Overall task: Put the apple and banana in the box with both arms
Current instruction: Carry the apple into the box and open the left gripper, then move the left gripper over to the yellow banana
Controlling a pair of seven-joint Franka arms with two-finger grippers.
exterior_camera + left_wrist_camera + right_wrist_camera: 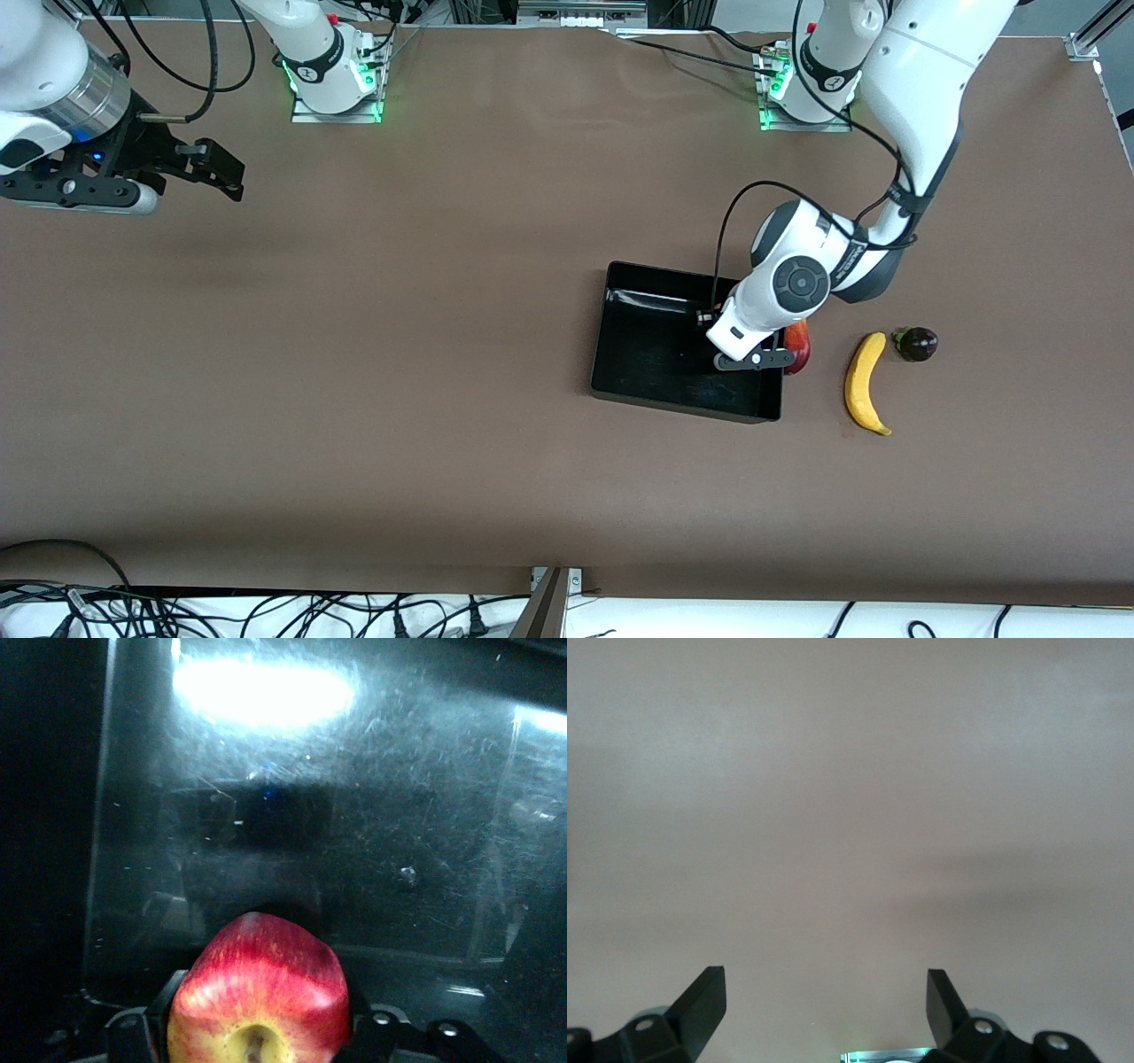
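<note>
My left gripper (783, 354) is shut on the apple (799, 346), a red fruit with yellow blotches, and holds it over the wall of the black box (687, 404) at the left arm's end. In the left wrist view the apple (259, 992) sits between the black fingers (164, 1014), with the scratched box floor (354, 842) beneath it. On the table beside the box, toward the left arm's end, lies the yellow banana (864, 383). My right gripper (217, 173) waits open over bare table at the right arm's end, and nothing is between its fingertips (826, 988).
A small dark purple fruit (917, 344) lies next to the banana's tip, on the side farther from the front camera. Brown table surface (399, 354) spreads between the box and the right arm. Cables hang past the table's near edge (266, 611).
</note>
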